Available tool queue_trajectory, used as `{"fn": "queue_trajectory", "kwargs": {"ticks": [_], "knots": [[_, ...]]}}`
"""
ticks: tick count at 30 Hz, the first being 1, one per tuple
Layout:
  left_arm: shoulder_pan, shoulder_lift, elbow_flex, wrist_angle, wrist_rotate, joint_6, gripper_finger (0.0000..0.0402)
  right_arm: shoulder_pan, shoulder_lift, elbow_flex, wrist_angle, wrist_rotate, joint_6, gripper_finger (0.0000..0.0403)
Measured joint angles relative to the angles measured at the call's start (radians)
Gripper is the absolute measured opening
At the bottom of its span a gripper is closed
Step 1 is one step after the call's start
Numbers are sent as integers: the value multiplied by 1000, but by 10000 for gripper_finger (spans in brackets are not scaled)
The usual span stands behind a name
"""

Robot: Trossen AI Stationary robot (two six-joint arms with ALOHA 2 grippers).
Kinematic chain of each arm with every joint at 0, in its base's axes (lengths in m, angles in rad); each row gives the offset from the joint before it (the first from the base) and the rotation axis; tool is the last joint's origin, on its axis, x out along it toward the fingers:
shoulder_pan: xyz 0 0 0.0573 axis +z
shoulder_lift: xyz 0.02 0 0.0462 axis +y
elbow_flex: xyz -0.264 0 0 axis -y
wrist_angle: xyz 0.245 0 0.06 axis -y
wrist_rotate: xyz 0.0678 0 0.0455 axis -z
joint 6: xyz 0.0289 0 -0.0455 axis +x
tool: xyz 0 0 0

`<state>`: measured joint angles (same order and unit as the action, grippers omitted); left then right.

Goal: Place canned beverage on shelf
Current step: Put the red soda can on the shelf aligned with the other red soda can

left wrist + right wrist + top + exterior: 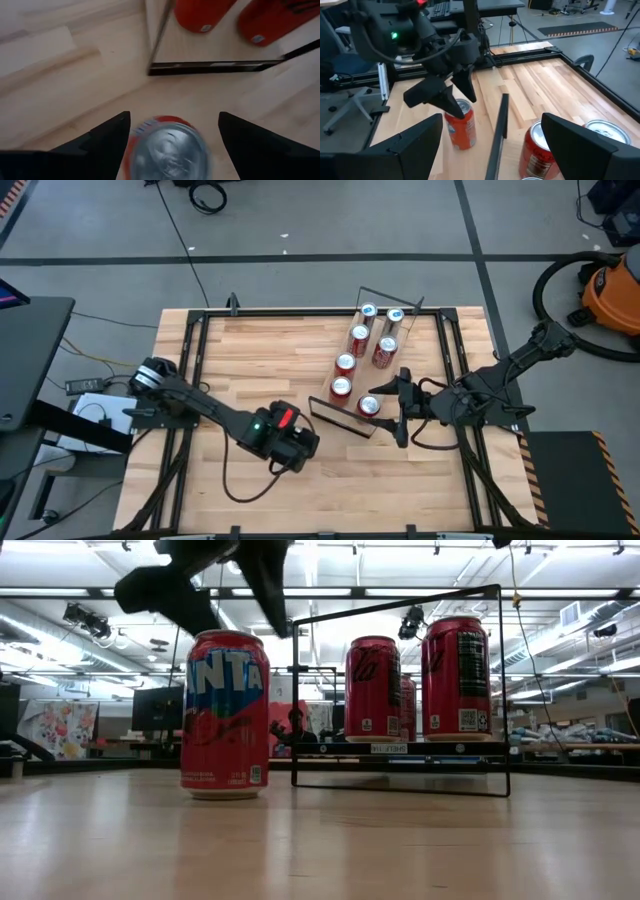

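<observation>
A red-orange Fanta can point(225, 715) stands upright on the wooden tabletop, just off the shelf's near end. It also shows in the right wrist view point(460, 129) and the left wrist view point(167, 150). My left gripper point(175, 117) is open just above it, one finger on either side of the can's top, with gaps showing. The shelf point(365, 375), a light-wood board with a dark end edge point(210, 66) and a black wire frame, holds several red cans point(373, 690). My right gripper point(400, 408) is open and empty beside the shelf's near right end.
The black frame rails point(200, 350) run along the table's edges. The wire frame point(400, 600) rises over the shelf's cans. Bare tabletop point(270, 360) lies to the left of the shelf. An orange vacuum point(610, 295) stands on the floor at the far right.
</observation>
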<state>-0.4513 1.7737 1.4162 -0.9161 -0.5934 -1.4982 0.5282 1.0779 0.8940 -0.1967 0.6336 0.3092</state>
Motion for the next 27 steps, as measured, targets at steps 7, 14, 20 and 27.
{"fn": "queue_trajectory", "kwargs": {"ticks": [7, 14, 20, 27], "knots": [[6, 9, 0, -11, 33, 27, 314, -1, 0, 0, 1, 0, -17, 350], [11, 9, 0, 18, 60, 125, 314, -1, 0, 0, 4, 2, -17, 350], [25, 9, 0, 20, 92, 322, 314, -1, 0, 0, 40, 3, -17, 350], [51, 8, 0, 8, 195, 388, 314, 3, 0, 0, 47, 3, -16, 350]]}}
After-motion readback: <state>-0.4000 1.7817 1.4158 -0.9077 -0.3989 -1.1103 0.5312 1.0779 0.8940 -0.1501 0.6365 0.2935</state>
